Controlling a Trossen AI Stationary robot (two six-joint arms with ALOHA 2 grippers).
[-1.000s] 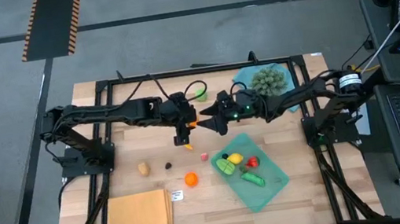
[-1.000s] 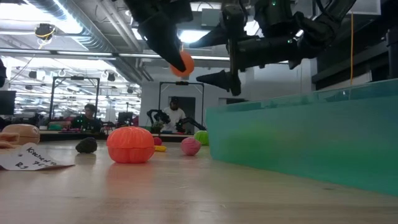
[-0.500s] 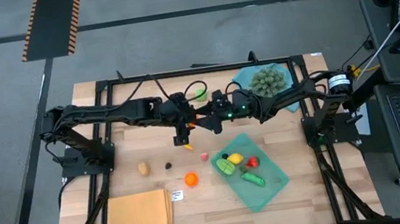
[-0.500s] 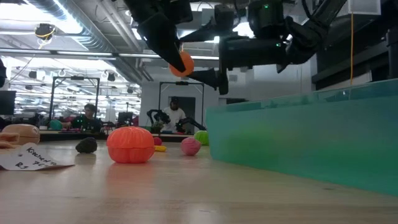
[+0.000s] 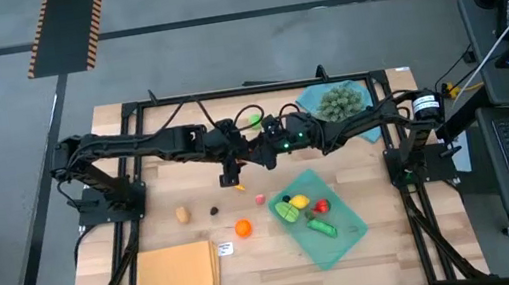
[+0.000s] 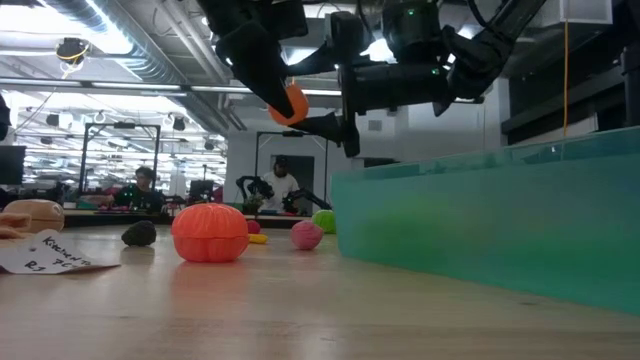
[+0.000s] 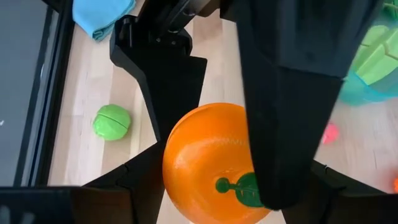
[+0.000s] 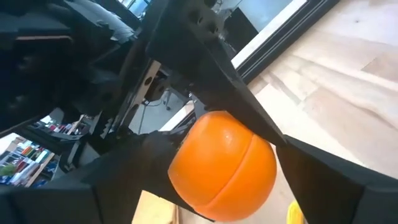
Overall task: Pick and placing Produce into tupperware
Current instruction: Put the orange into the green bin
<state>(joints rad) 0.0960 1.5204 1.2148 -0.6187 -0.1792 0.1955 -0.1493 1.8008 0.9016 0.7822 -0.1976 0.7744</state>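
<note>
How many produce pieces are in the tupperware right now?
5, by the high view: small dark piece, yellow piece, light green piece beside it, red piece mid-container, dark green piece next to the red. Others may be hidden.

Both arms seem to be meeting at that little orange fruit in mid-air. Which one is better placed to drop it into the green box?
Probably the right. The left end effector holds the orange fruit above the table, while the right end effector, open around it, belongs to the arm on the tupperware's side.
</note>
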